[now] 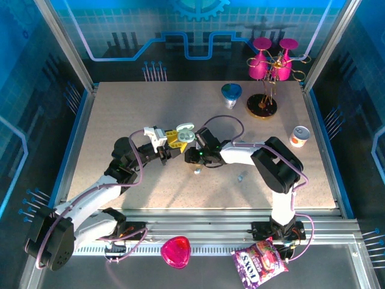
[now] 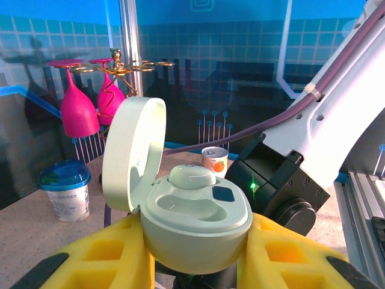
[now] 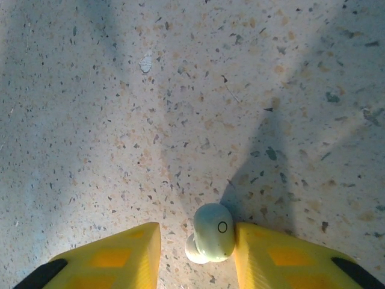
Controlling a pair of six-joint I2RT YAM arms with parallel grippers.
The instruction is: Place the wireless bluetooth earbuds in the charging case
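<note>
1 earbud [image 2: 191, 176] sits in the case [image 2: 198, 232] (another bud [image 3: 212, 233] on table [image 3: 180, 90]).

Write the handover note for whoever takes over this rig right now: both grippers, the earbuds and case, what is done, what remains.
Grippers: the left gripper is shut on the charging case, which has its lid open. The right gripper points down at the table, jaws open around the loose earbud. One finger touches it and there is a gap on the other side.
Done: the seated earbud is in the case, and the slot beside it is empty.
Left: close on the loose earbud, lift it and seat it in the empty slot.
</note>
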